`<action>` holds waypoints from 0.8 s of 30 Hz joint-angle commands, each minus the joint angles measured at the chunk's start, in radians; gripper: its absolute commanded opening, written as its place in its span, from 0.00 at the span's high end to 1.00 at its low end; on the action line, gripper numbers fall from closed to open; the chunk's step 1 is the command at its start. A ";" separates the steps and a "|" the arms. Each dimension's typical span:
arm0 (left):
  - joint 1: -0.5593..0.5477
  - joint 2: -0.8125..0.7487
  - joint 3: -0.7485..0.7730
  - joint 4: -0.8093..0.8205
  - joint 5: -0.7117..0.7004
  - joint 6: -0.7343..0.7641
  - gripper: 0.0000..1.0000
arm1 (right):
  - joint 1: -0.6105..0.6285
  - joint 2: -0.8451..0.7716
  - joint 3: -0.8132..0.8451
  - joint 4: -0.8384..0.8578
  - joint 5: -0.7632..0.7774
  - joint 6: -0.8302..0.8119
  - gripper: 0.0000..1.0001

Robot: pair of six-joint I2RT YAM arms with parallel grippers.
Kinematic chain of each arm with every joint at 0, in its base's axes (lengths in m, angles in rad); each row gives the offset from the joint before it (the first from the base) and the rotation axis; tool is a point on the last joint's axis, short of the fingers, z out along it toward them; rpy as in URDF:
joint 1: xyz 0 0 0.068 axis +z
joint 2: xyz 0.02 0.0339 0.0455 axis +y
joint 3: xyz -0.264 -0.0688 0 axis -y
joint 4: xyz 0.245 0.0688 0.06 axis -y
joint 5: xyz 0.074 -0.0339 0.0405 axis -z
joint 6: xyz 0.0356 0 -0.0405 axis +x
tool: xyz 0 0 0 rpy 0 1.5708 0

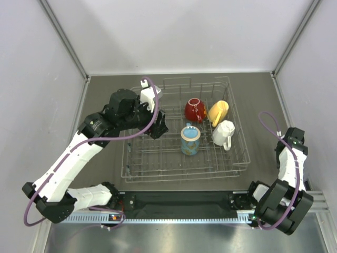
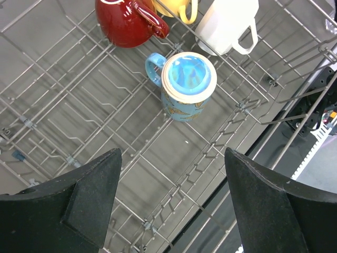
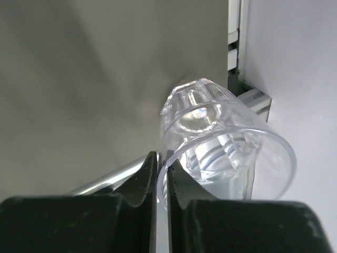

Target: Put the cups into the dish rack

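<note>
The grey wire dish rack (image 1: 184, 176) stands mid-table. In it are the red cup (image 1: 195, 109), the yellow mug (image 1: 218, 112), the white mug (image 1: 224, 133) and the blue mug (image 1: 190, 139). My left gripper (image 1: 156, 126) hovers open and empty over the rack's left half. In the left wrist view its jaws (image 2: 172, 153) stand wide apart above the rack floor (image 2: 63, 100), with the blue mug (image 2: 184, 87) upside down ahead. My right gripper (image 1: 295, 138) is right of the rack. In the right wrist view it (image 3: 162, 161) is shut on the rim of the clear glass (image 3: 221, 142).
White enclosure walls close in left, back and right; the right wall (image 3: 295, 63) is close beside the glass. An aluminium rail (image 1: 184, 216) runs along the near edge with both arm bases. The red (image 2: 126, 21), yellow (image 2: 176, 8) and white (image 2: 226, 23) cups crowd the rack's far right.
</note>
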 commanded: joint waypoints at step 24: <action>0.000 0.195 0.167 0.030 0.039 -0.156 0.13 | 0.347 0.088 0.660 0.073 -0.034 0.321 1.00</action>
